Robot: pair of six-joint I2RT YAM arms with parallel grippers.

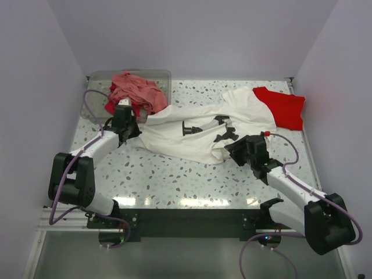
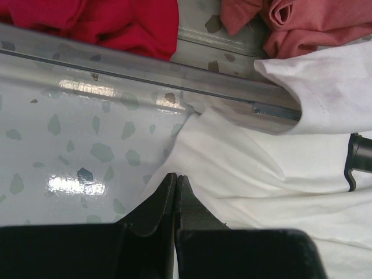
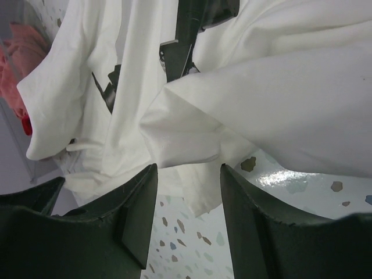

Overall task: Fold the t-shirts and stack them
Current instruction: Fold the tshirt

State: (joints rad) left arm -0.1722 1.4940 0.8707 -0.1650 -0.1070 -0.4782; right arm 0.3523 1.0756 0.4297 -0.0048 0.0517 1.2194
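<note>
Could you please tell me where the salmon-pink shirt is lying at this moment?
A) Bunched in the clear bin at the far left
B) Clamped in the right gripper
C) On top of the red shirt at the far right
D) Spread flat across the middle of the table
A: the salmon-pink shirt sits bunched inside the clear bin at the far left, while the white t-shirt spreads across the middle and the red t-shirt lies far right.

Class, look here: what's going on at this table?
A white t-shirt lies spread, unfolded, across the table. The left gripper is shut at its edge by the clear bin, apparently pinching it. The right gripper is open, a fold just ahead of its fingers. A red t-shirt lies far right; pink t-shirts wait in the bin.
</note>
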